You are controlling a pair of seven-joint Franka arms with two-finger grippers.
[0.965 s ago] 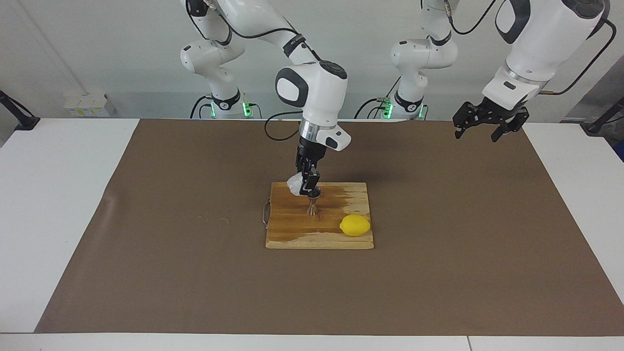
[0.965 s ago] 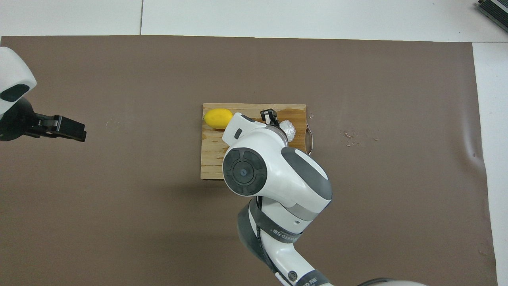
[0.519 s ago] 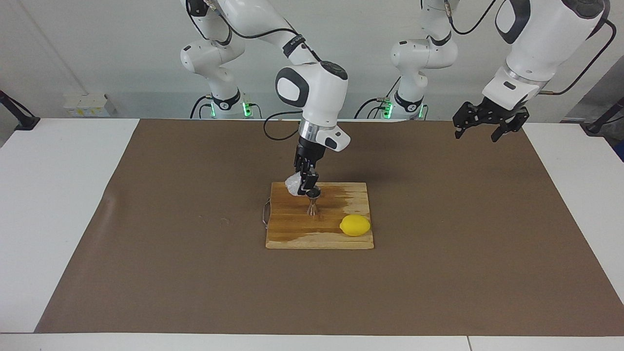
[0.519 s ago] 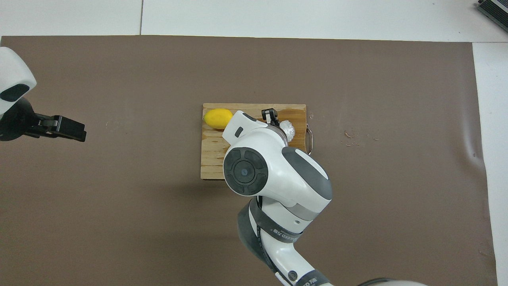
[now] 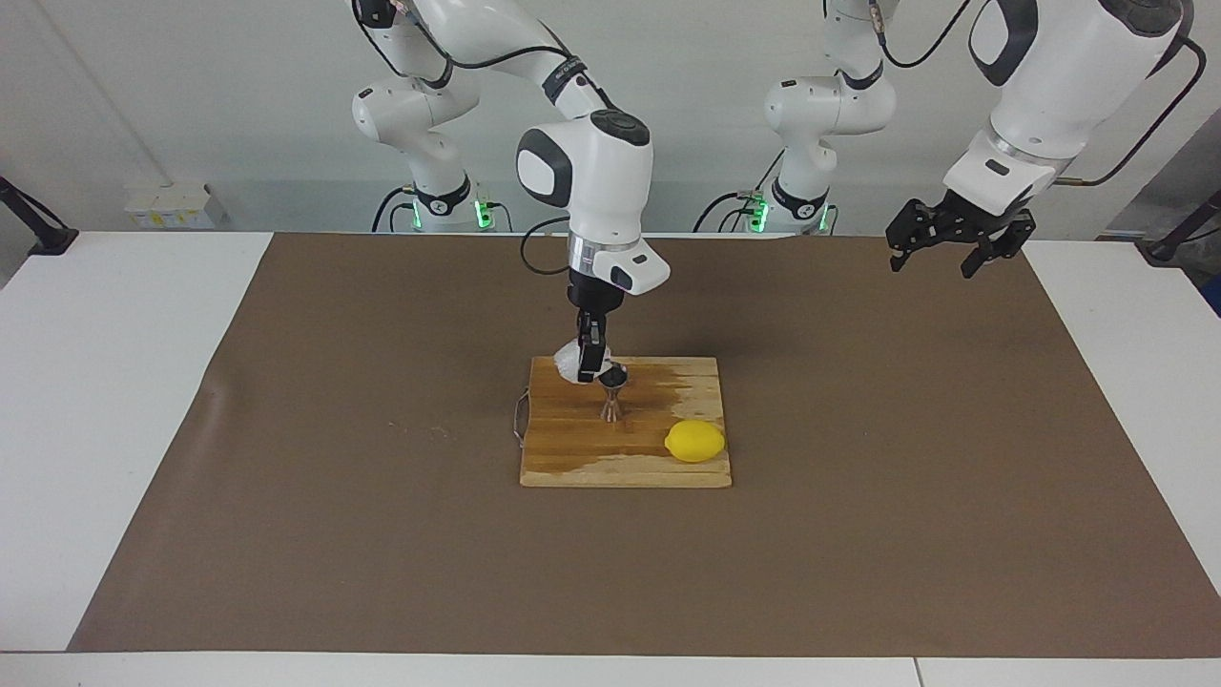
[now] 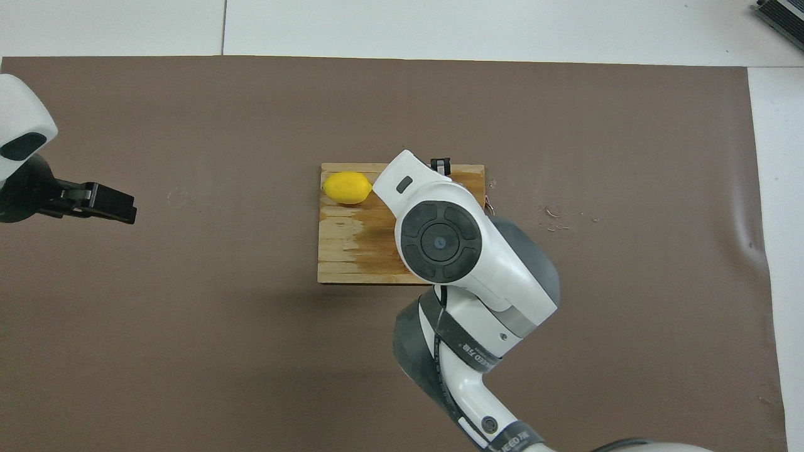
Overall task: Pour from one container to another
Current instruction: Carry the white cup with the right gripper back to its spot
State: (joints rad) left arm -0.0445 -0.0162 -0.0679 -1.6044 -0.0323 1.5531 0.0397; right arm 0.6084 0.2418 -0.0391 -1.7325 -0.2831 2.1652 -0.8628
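My right gripper (image 5: 589, 366) is shut on the small translucent whitish cup (image 5: 569, 362). It holds the cup well above the wooden board (image 5: 572, 458), close beside the rim of the steel jigger (image 5: 611, 397). The cup is on the side of the jigger toward the right arm's end. The jigger stands upright on the board. In the overhead view the right arm's wrist covers both the cup and the jigger. My left gripper (image 5: 940, 260) (image 6: 107, 204) waits open and empty in the air over the brown mat at the left arm's end.
A yellow lemon (image 5: 694, 441) (image 6: 347, 188) lies on the board's (image 6: 345, 251) corner, farther from the robots than the jigger. Part of the board looks darker and wet. A wire handle (image 5: 519, 420) sticks out of the board's edge. The brown mat (image 5: 286, 477) covers the table.
The right arm's wrist has swung toward the right arm's end and stands more upright. The cup has shifted slightly away from the jigger's rim. The left arm has not moved.
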